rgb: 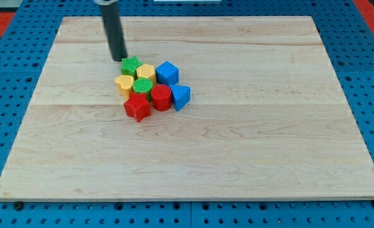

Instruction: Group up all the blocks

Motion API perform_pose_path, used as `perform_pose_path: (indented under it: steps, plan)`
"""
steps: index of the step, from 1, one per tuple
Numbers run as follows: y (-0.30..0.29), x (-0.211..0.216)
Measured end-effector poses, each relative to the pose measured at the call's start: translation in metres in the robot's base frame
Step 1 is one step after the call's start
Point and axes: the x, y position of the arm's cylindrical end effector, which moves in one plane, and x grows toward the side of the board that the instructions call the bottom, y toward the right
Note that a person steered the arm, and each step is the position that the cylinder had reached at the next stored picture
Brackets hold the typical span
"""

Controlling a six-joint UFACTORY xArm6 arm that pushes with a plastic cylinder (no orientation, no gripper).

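Several blocks sit in one tight cluster left of the board's middle. A green block (131, 65) and a yellow block (145, 71) are at the top, with a blue block (167, 72) to their right. A yellow heart (124, 83) and a green round block (143, 87) lie below them. A red star (137, 107), a red cylinder (161, 98) and a blue block (180, 96) form the bottom row. My tip (118, 59) is just up and left of the green block at the cluster's top, close to it or touching.
The wooden board (269, 126) lies on a blue pegboard surface (3, 76) that shows on all sides.
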Motion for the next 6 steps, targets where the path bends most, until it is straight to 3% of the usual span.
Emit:
perform_pose_path:
  steps: [1, 3, 4, 6]
  plan:
    - [0.035, 0.007]
    - [0.047, 0.037]
    - [0.057, -0.012]
    - [0.126, 0.013]
